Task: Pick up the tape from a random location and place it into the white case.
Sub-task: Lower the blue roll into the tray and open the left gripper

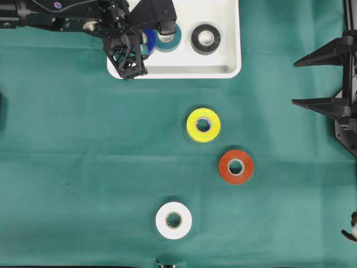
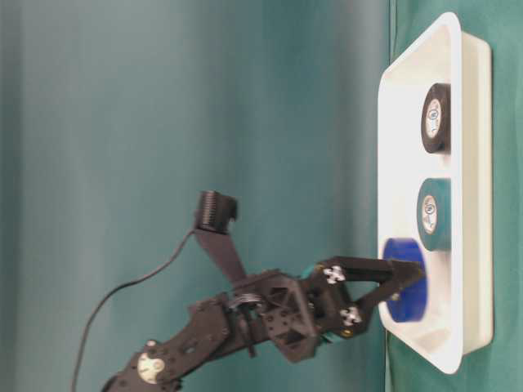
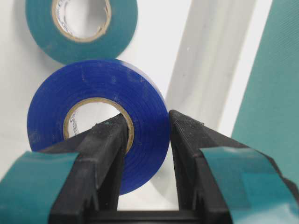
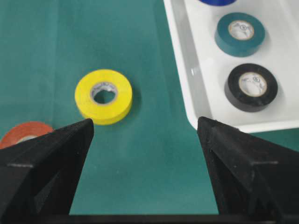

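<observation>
Left wrist-mounted view, nearest first: the left hand [image 3: 147, 135] is clamped on the blue tape roll [image 3: 93, 88], 1 finger through the core and the other outside, pinching the wall of the roll. The roll sits over the floor of the white case [image 3: 28, 79], with the teal tape roll [image 3: 79, 37] just beyond it and the raised rim to the right.

From table level, the blue roll [image 2: 406, 282] is inside the case [image 2: 478, 245] at the near end, close to its floor; whether it already rests there I cannot tell. Teal [image 2: 435, 214] and black [image 2: 437, 118] rolls lie further along.

So this roll looks 1 release away from placed: opening the fingers and lifting clear remains.

Overhead, 3 rolls lie on the green counter [image 1: 67, 167] outside the case: yellow [image 1: 203, 124], orange-red [image 1: 236, 166] and white [image 1: 173, 220], each well apart from the case. The right hand [image 4: 145, 140] hangs spread wide and holds nothing, above the counter well away from the yellow roll.
</observation>
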